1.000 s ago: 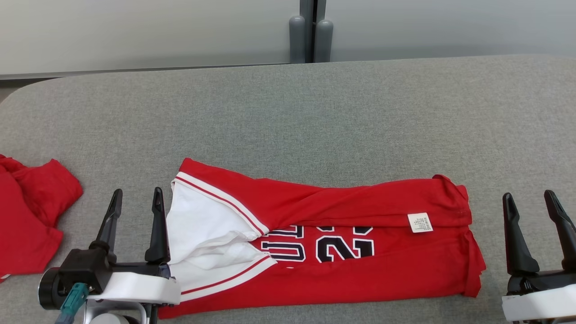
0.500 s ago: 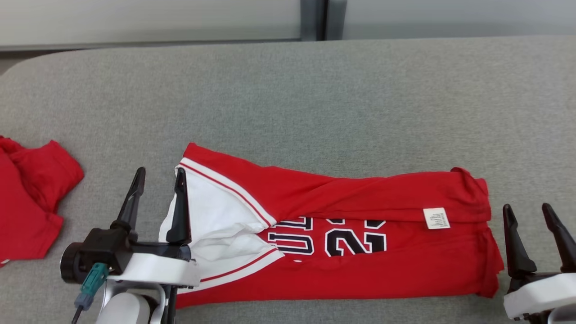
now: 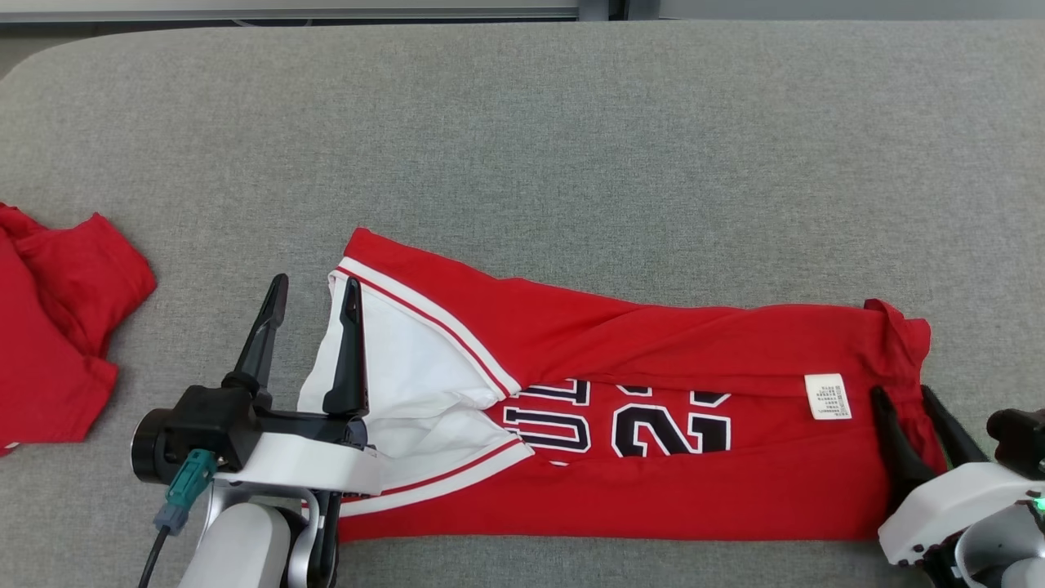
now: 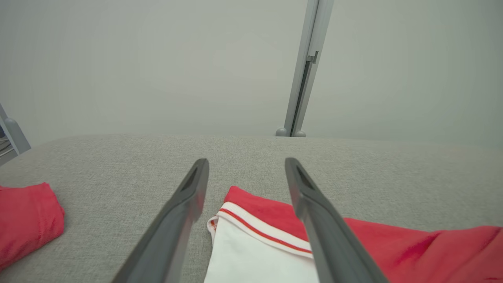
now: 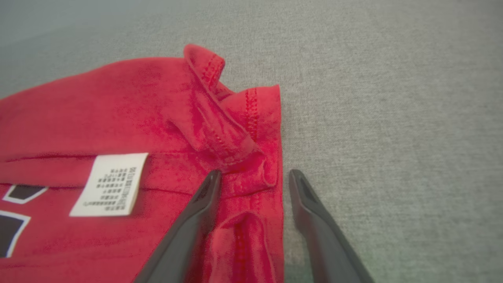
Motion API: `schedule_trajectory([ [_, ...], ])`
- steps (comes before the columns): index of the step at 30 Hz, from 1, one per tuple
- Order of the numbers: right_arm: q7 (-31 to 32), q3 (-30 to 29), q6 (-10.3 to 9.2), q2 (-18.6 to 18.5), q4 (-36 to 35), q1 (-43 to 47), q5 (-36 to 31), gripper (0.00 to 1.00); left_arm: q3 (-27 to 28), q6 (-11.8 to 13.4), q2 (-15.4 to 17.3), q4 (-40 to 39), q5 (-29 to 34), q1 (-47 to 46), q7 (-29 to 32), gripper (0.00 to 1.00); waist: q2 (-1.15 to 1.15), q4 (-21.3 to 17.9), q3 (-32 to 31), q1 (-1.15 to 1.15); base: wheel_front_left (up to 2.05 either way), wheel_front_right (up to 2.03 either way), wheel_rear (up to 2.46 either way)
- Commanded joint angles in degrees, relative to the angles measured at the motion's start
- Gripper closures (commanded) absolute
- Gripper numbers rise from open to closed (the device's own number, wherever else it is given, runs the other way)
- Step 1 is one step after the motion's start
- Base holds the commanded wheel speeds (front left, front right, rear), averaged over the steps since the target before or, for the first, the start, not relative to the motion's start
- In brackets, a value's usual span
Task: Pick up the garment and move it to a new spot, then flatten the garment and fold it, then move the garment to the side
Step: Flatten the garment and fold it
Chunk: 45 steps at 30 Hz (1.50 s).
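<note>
Nearest you, both pincers sit at the near edge of the grey surface point(image 3: 571, 147). Your left gripper point(image 3: 317, 282) point(image 4: 246, 161) is released: its two fingers stand wide apart and straddle the garment's white, red-striped end, gripping nothing. Your right gripper point(image 3: 902, 392) point(image 5: 255, 173) is also spread. One finger lies over the red cloth and the other over the bare surface just beside it, with the stitched hem between them, not pinched.

The garment point(image 3: 620, 343) point(image 4: 393, 243) point(image 5: 118, 106) lies folded into a long band near the surface's near edge. Its long axis runs left to right. The white-trimmed end points left and the hemmed end right. One white label point(image 3: 827, 397) point(image 5: 110, 184) sits near the hemmed end.

You have two red pieces: a second red garment point(image 3: 49, 327) point(image 4: 23, 220) lies crumpled at the left edge, well apart.
</note>
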Motion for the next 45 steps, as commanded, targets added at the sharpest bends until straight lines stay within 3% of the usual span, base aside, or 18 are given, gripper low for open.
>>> schedule_trajectory([
  [1, 2.8, 1.7, 0.08, 1.7, 1.6, 3.1, 0.3, 0.7, 0.5, -0.3, 0.2, -0.1, 0.3, -1.2, -0.2, 0.0, 0.0, 0.0, 0.1, 0.0, 0.0, 0.0, 0.0],
  [2, 3.9, 1.8, 0.1, 1.9, 1.0, 3.6, 0.4, 0.98, 0.6, -0.4, 0.0, -0.1, 0.6, -1.2, -0.2, 0.0, 0.0, -0.1, 0.2, 0.0, 0.0, 0.0, 0.0],
  [3, 4.4, 1.6, 0.08, 2.0, 0.2, 3.9, 0.1, 1.0, 0.8, -0.6, -0.2, -0.1, 0.7, -1.3, -0.2, 0.0, 0.0, -0.1, 0.3, 0.0, 0.0, 0.0, 0.0],
  [10, 4.4, -1.4, 0.08, 2.5, -5.7, 3.0, -0.7, 1.0, 2.1, -1.2, -0.8, -0.2, 1.7, -1.4, -0.2, 0.0, 0.0, -0.8, 0.8, 0.0, 0.0, 0.0, 0.0],
  [22, 1.7, -14.1, -0.03, -2.0, -7.5, 3.0, 0.2, 1.0, 4.1, -2.0, -1.8, -0.2, 2.8, -0.7, -0.2, 0.0, 0.0, -1.8, 0.7, 0.0, 0.0, 0.0, 0.0],
  [26, 2.6, -14.5, -0.03, -2.7, -10.1, 2.1, 0.6, 1.0, 4.7, -2.0, -1.9, -0.1, 3.1, -0.3, -0.2, 0.0, 0.0, -2.3, 0.3, 0.0, 0.0, 0.0, 0.0],
  [32, 7.2, -8.7, 0.02, -1.6, -21.1, -0.4, 0.3, 1.0, 5.5, -2.2, -1.9, 0.7, 3.6, 0.2, -0.2, 0.0, 0.0, -3.4, -1.1, 0.0, 0.0, 0.0, 0.0],
  [37, 10.3, 1.4, 0.03, 0.9, -26.6, -3.5, 1.0, 1.0, 4.9, -2.7, -2.1, 1.6, 3.7, -0.1, -0.2, 0.0, 0.0, -2.9, -2.4, 0.0, 0.0, 0.0, 0.0],
  [41, 10.5, 11.7, 0.03, 3.7, -25.2, -6.4, 2.9, 1.0, 4.5, -3.1, -2.4, 2.4, 3.6, -0.5, -0.2, 0.0, 0.0, -1.6, -2.9, 0.0, 0.0, 0.0, 0.0],
  [45, 8.9, 23.4, 0.03, 7.2, -18.7, -10.3, 6.6, 1.0, 3.6, -3.3, -2.7, 3.1, 3.9, -1.1, -0.2, 0.0, 0.0, 0.6, -2.5, 0.0, 0.0, 0.0, 0.0],
])
